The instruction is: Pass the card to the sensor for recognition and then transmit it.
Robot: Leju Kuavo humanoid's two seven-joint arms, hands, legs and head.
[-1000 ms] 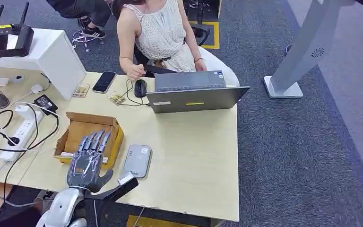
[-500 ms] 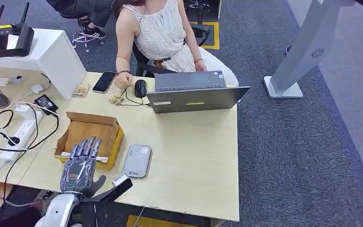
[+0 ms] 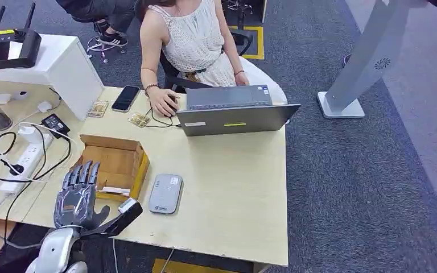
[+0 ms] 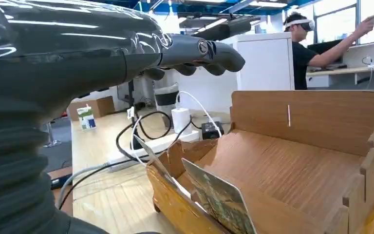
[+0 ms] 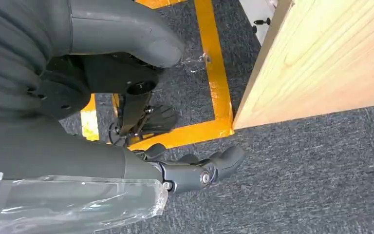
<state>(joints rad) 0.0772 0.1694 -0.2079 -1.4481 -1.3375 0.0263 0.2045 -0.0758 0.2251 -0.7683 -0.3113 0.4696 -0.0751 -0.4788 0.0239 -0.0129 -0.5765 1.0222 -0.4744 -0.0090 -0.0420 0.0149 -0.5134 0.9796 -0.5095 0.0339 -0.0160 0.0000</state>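
My left robot hand is glossy dark grey, its wrist cover ribbed grey. The pale light-wood desk carries a tan open cardboard box with a yellow side, and a flat light-grey sensor pad. In the box stands a card with a mottled green-and-brown print. A dark grey laptop bears a yellow strip. The floor carpet is speckled dark grey, crossed by yellow tape.
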